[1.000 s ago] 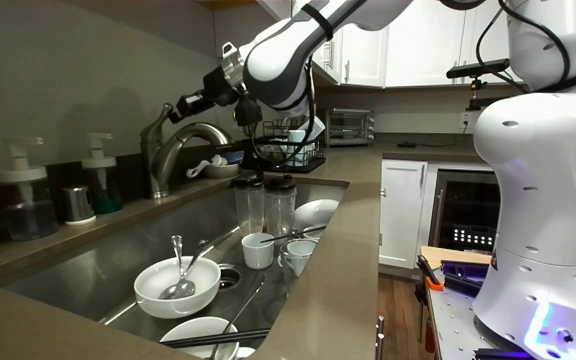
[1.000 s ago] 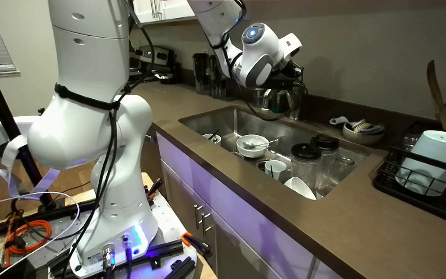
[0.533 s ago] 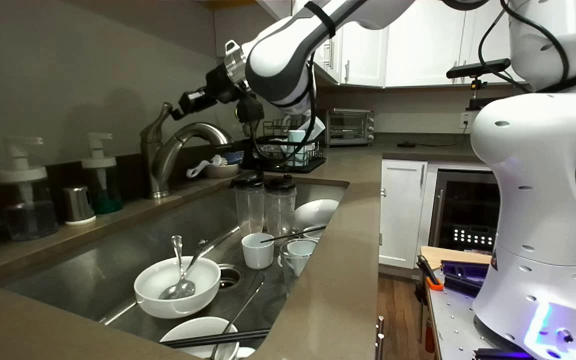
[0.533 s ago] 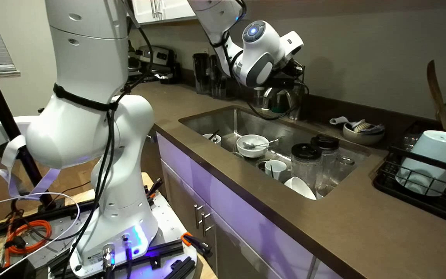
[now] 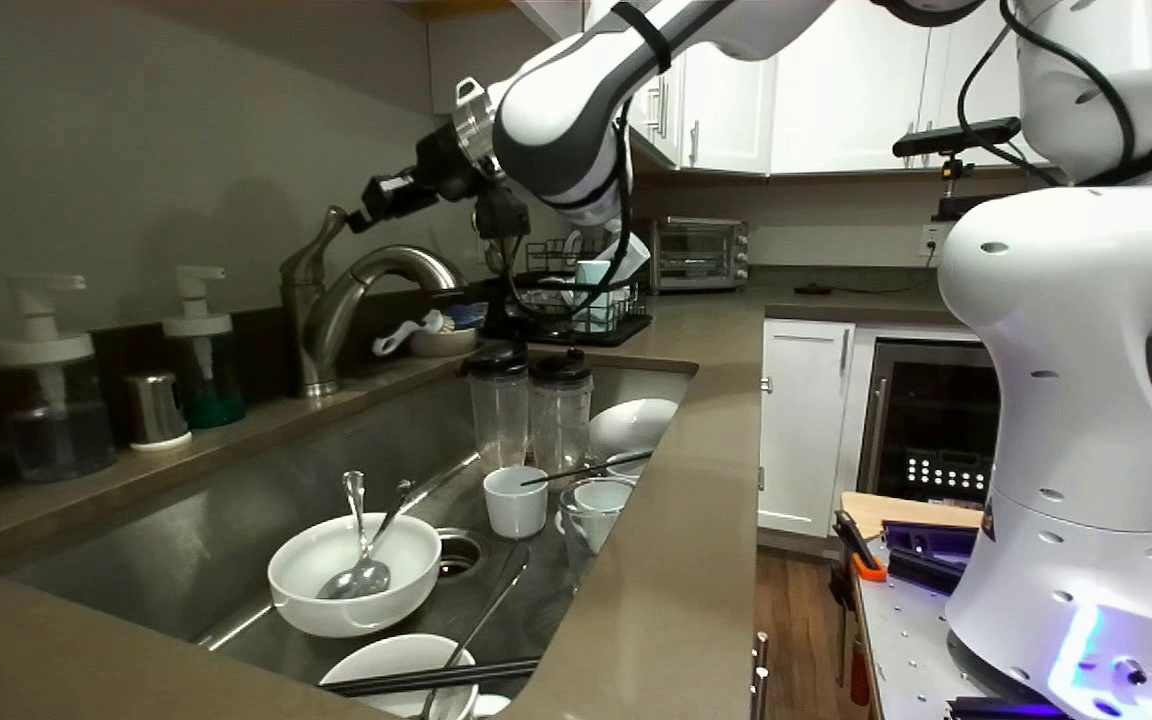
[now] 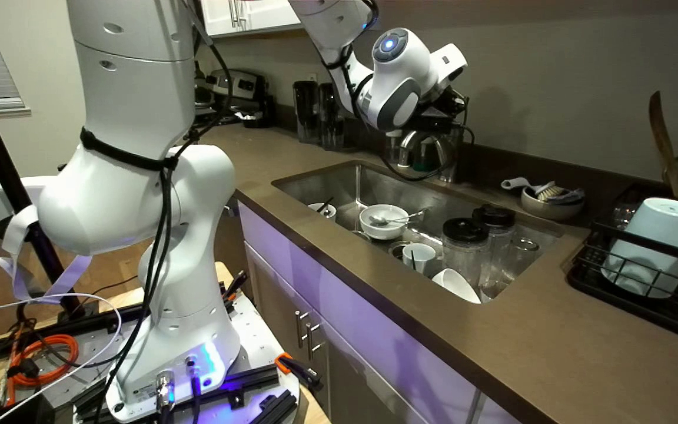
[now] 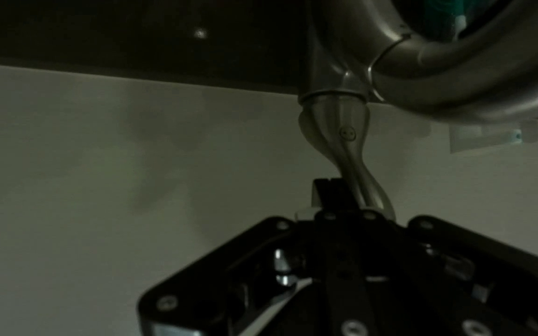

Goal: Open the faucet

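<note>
The clenched gripper (image 7: pixel 329 183) has risen slightly beside the faucet lever (image 5: pixel 314 252), well clear of the sink's edge (image 5: pixel 266 443).

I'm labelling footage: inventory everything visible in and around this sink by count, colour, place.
sink: 1, steel, in counter
faucet: 1, brushed metal, behind sink
soap dispensers: 2, clear and white, behind sink
metal cylinder: 1, silver, behind sink
brush bowl: 1, beige, behind sink
lidded containers: 2, clear and black, in sink
bowls: 3+, white, in sink
cups: 2+, white or clear, in sink
chopsticks: several, black, in sink
cutlery: several, silver, in sink
dish rack: 1, black, on counter
tumbler: 1+, pale blue, in dish rack
arm: 1, white, over sink
gripper: 1, black, shut beside faucet lever, contact unclear
</note>
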